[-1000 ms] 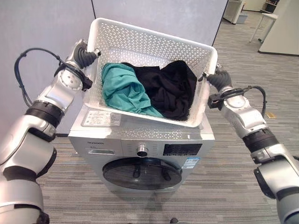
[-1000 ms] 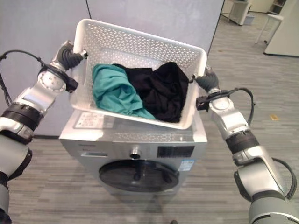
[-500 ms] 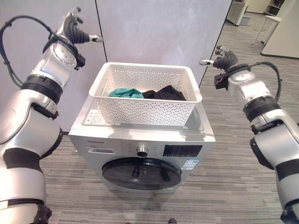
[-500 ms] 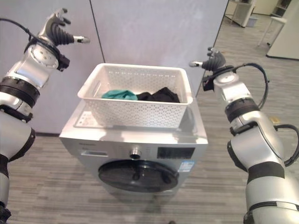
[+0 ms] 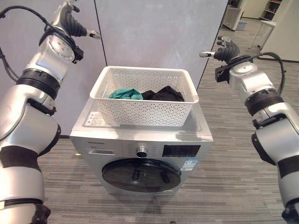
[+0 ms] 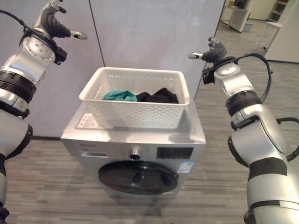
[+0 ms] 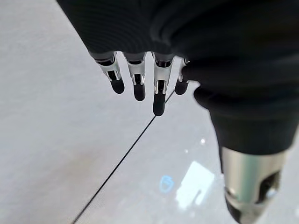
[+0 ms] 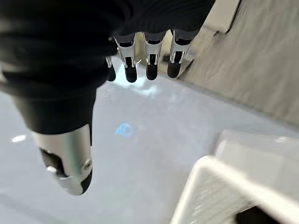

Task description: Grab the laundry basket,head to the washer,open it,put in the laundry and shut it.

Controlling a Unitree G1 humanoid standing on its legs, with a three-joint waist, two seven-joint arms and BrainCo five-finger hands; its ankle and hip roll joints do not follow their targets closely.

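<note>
The left hand (image 5: 70,21) is raised high at the far left, well above and apart from the basket, in front of a grey partition wall (image 5: 149,32). Its fingers (image 7: 135,84) are seen in the wrist view as straight and spread, with the thumb held apart; nothing is held.

Between the two arms, the white perforated laundry basket (image 5: 145,109) is set upright on top of the silver washer (image 5: 140,144). Inside it a teal garment (image 5: 125,94) lies toward the left and a black garment (image 5: 162,94) just beside it toward the right. The washer's round dark door (image 5: 141,174) is closed, with a knob and a dark panel above it.

The right hand (image 5: 224,50) is raised at the upper right, level with the wall's edge and well clear of the basket. Its fingers (image 8: 149,65) are relaxed and extended, the thumb apart, and nothing is gripped. A corner of the basket rim is seen below it in the right wrist view. Grey striped flooring (image 5: 224,196) surrounds the washer.
</note>
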